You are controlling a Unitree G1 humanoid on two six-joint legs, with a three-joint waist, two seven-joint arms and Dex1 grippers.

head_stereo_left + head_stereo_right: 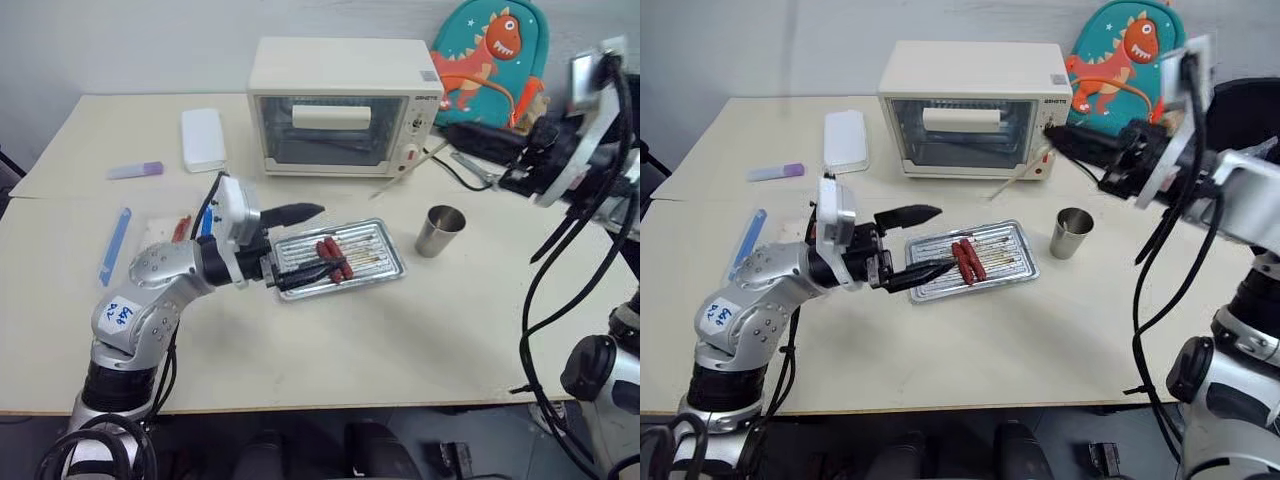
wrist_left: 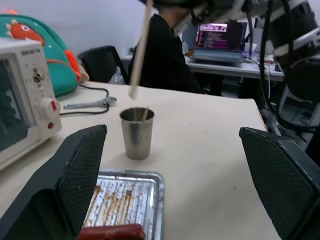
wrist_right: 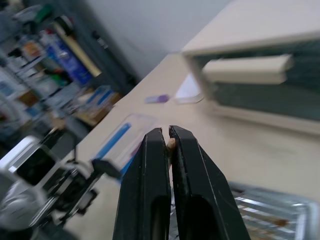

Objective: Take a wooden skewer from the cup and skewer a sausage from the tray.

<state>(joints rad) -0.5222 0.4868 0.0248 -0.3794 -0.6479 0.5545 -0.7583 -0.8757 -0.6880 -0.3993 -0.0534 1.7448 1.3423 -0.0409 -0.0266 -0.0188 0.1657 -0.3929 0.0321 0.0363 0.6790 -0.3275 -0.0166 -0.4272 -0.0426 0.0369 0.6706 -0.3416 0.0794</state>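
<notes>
Spanning the room's near side, a pale counter [image 1: 420,310] was seen. The tray [image 1: 385,262] and cup [image 1: 440,230] were set there. The left pincer [image 1: 300,243] was spread; the right pincer [image 1: 1065,135] was pinching the wooden skewer [image 1: 1018,177].

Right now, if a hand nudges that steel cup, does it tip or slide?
Probably tips rather than slides: the cup is tall for its narrow base. It likely weighs little, looking thin-walled with one stick showing inside. Its smooth steel may slip between the fingers. If it topples, it would probably roll on the table.
</notes>
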